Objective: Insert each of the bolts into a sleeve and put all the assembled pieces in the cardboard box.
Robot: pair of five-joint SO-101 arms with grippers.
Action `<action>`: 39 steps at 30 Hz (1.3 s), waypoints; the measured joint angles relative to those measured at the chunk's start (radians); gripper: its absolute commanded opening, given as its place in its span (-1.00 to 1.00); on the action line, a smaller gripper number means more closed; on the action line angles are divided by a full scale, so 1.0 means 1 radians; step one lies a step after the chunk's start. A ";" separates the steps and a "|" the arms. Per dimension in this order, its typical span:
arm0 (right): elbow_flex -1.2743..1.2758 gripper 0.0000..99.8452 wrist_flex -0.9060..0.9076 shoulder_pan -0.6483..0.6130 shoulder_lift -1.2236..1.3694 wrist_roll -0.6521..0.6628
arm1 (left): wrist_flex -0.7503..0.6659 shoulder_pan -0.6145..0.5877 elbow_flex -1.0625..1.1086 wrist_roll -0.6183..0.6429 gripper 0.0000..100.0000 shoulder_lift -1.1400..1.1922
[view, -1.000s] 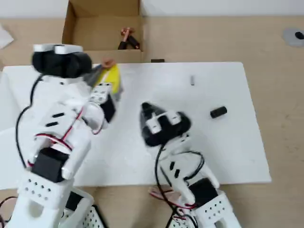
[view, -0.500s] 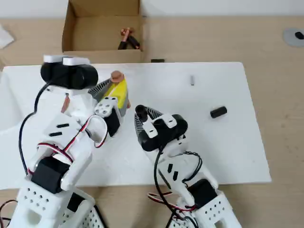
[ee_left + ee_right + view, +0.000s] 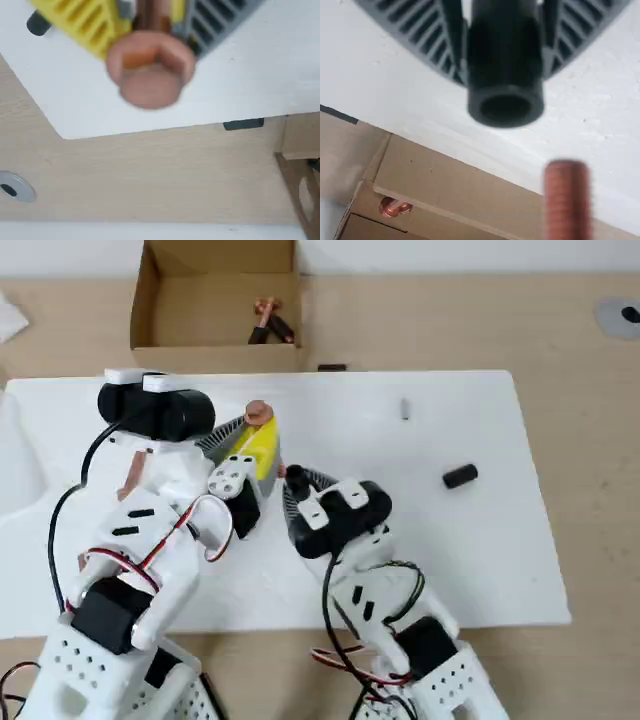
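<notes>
My left gripper, with one yellow and one grey finger, is shut on a copper bolt held head up over the white board. The bolt's round head shows in the left wrist view. My right gripper is shut on a black sleeve, whose open bore faces outward. The bolt's threaded end hangs close beside the sleeve, apart from it. A second black sleeve lies on the board to the right. The cardboard box at the back holds assembled pieces.
A small grey pin lies on the board near its far edge. A black tab sits at the board's back edge. A round metal grommet is set in the wooden table at the far right.
My left gripper has carried the bolt right and toward the sleeve. The right gripper has shifted left with the sleeve, so the two now sit close together.
</notes>
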 measured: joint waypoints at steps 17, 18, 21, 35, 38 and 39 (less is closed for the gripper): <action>0.000 -0.98 0.000 0.000 0.000 0.000 | 0.000 0.057 0.038 0.000 -0.99 -0.002; 0.000 -0.98 0.000 0.000 0.000 0.000 | 0.000 0.057 0.038 0.000 -0.99 -0.002; 0.000 -0.98 0.000 0.000 0.000 0.000 | 0.000 0.060 0.038 0.000 -0.99 -0.002; 0.000 -0.98 0.000 0.000 0.000 -0.037 | -0.101 0.060 0.107 -0.068 -0.99 -0.002; 0.000 -0.98 0.000 0.000 0.000 -0.037 | -0.104 0.060 0.109 -0.068 -0.99 -0.002; 0.000 -0.98 0.000 0.000 0.000 -0.037 | -0.104 0.060 0.109 -0.068 -0.99 -0.002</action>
